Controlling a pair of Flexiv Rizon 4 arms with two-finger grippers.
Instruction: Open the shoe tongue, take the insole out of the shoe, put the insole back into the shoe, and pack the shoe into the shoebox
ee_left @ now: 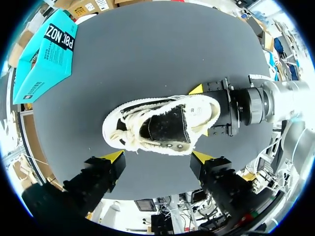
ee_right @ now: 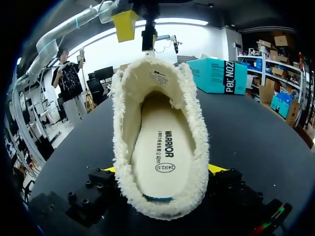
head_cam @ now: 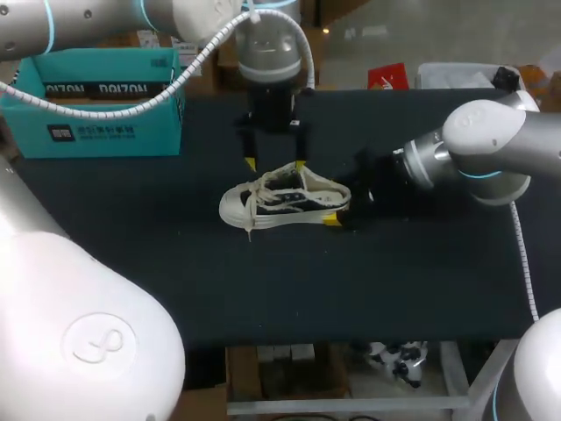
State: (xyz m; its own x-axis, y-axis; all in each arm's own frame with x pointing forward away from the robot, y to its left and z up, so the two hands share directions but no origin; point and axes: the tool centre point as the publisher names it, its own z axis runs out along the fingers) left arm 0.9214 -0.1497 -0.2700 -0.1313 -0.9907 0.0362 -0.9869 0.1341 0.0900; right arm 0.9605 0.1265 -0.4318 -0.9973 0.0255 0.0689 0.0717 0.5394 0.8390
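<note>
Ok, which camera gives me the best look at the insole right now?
The right wrist view: it looks straight into the shoe from the heel, with the insole lying inside. The left wrist view sees the shoe from above, its pale insole showing at the heel. The head view shows only part of the shoe's inside.

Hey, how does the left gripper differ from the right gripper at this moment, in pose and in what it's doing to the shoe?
The left gripper points down over the shoe; the right gripper lies low and level at its heel. The left gripper is open and touches nothing; the right gripper is shut on the heel. Both have yellow tips and are at the shoe.
</note>
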